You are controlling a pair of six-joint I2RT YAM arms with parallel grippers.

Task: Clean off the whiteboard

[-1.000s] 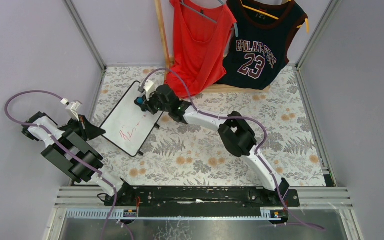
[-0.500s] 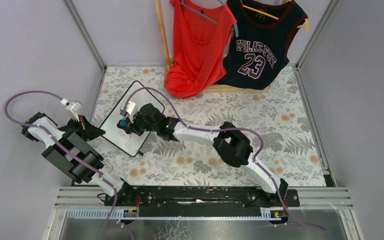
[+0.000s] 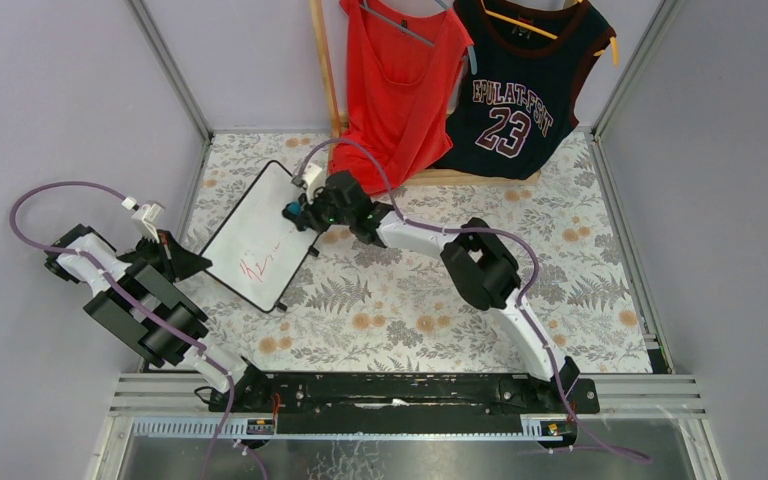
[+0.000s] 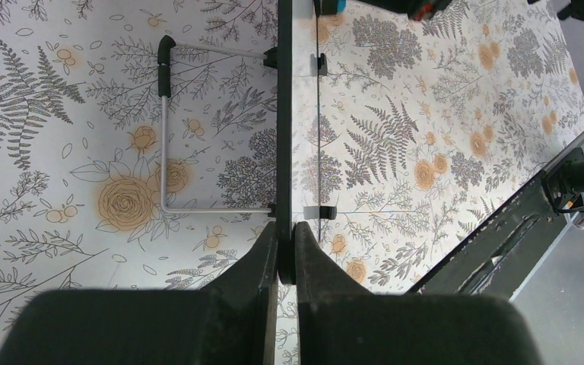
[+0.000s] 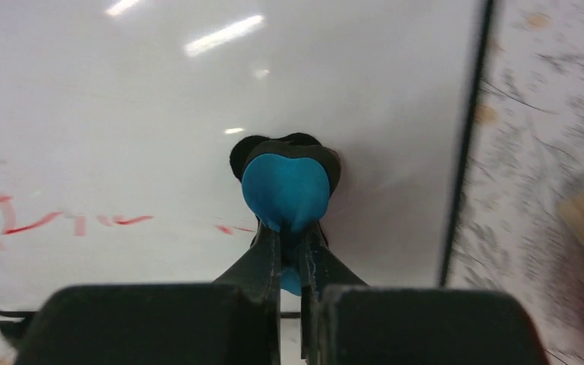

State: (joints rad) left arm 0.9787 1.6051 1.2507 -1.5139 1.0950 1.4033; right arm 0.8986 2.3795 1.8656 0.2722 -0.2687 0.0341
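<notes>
One floral table [image 3: 410, 300], whiteboard [image 3: 260, 235] at its far left, long axis running near-left to far-right, left gripper [image 4: 285, 236] clamped on its black frame, right gripper [image 5: 293, 239] pinching a blue eraser [image 5: 286, 190] against its face, red marks [image 3: 260, 268] illegible.

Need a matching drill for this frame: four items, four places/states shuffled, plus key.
Items:
1 left hand
2 right hand
3 red marks
4 navy jersey

Places/states:
A hanging at the back
B on the whiteboard
C shut on the blue eraser
D shut on the whiteboard's edge

Pairs: 1-D, 2-C, 3-B, 4-A
</notes>
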